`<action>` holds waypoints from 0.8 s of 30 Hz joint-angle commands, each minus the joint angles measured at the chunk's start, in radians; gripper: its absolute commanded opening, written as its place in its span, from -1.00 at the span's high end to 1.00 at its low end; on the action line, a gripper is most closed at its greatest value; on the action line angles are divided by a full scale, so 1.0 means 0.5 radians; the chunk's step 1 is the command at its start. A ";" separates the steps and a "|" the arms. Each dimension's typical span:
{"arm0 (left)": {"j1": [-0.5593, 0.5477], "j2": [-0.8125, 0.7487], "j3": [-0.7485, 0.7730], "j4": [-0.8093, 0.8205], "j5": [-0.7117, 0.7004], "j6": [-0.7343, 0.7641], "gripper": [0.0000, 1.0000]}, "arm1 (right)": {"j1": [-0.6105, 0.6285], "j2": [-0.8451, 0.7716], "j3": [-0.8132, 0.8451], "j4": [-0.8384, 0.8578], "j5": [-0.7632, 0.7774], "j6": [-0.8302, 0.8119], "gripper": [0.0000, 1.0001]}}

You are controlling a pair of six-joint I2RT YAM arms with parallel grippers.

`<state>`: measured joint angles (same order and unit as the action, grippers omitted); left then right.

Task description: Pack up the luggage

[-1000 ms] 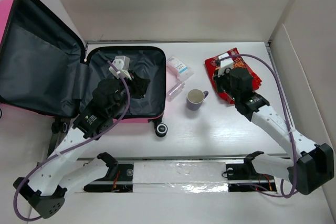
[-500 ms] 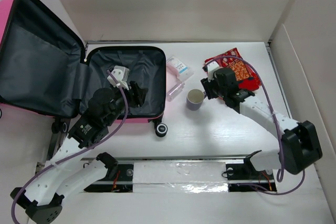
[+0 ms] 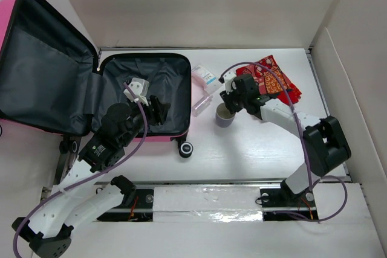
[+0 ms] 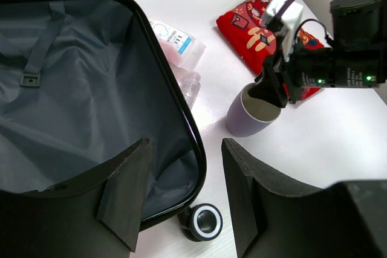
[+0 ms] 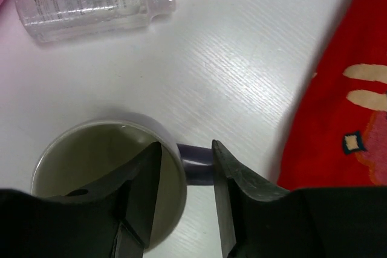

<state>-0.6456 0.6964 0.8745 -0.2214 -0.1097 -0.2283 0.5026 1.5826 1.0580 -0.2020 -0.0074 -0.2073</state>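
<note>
Our right gripper [image 5: 184,149] has swung from the pouch [image 5: 338,119] to the mug [image 5: 91,167], jaws apart astride its rim, while our left gripper [image 4: 185,146], also apart, hangs above the luggage [image 4: 78,89].

Top external looks down on the whole desk [image 3: 242,143] from the near edge. Left wrist looks across the luggage [image 4: 72,89] rim. Right wrist is close over the purple mug [image 5: 78,167], which all three views share.

The luggage [image 3: 172,86] is hot pink outside with dark grey lining and black trim, its wheel [image 4: 202,222] black ringed with white, the mug [image 4: 245,122] purple with a pale olive inside, the pouch [image 3: 279,83] red with small cream-and-blue figures, the bottle [image 5: 91,4] clear, the table [image 3: 254,146] white
</note>
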 commanded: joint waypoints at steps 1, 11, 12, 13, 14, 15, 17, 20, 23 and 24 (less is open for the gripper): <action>0.003 -0.037 -0.013 0.084 0.005 0.024 0.07 | 0.038 0.059 0.111 -0.013 -0.077 -0.039 0.13; 0.003 -0.034 -0.016 0.081 -0.002 0.021 0.07 | 0.038 0.017 0.111 0.008 -0.041 -0.006 1.00; 0.003 -0.037 -0.016 0.081 -0.005 0.024 0.07 | 0.038 -0.069 0.108 0.014 -0.025 0.007 1.00; 0.003 -0.046 -0.016 0.081 -0.011 0.018 0.07 | 0.038 -0.130 0.111 0.011 -0.004 0.025 1.00; 0.003 -0.049 -0.016 0.087 -0.014 0.021 0.07 | 0.038 -0.192 0.126 0.011 0.072 0.031 1.00; 0.003 -0.055 -0.016 0.084 -0.020 0.021 0.07 | 0.056 -0.320 0.133 0.020 0.100 0.043 1.00; 0.003 -0.073 -0.016 0.087 -0.035 0.015 0.07 | 0.111 -0.431 0.166 0.094 0.201 0.077 1.00; 0.003 -0.119 -0.019 0.090 -0.081 0.003 0.08 | 0.188 -0.499 0.255 0.195 0.220 0.089 1.00; 0.003 -0.193 -0.025 0.093 -0.149 -0.007 0.09 | 0.305 -0.374 0.408 0.336 0.190 0.117 1.00; 0.003 -0.217 -0.028 0.096 -0.179 -0.019 0.09 | 0.366 -0.319 0.497 0.376 0.178 0.132 1.00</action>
<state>-0.6456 0.6273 0.8677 -0.2207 -0.1505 -0.2295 0.6231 1.3792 1.1946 -0.2035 0.0898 -0.1772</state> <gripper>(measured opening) 0.458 0.149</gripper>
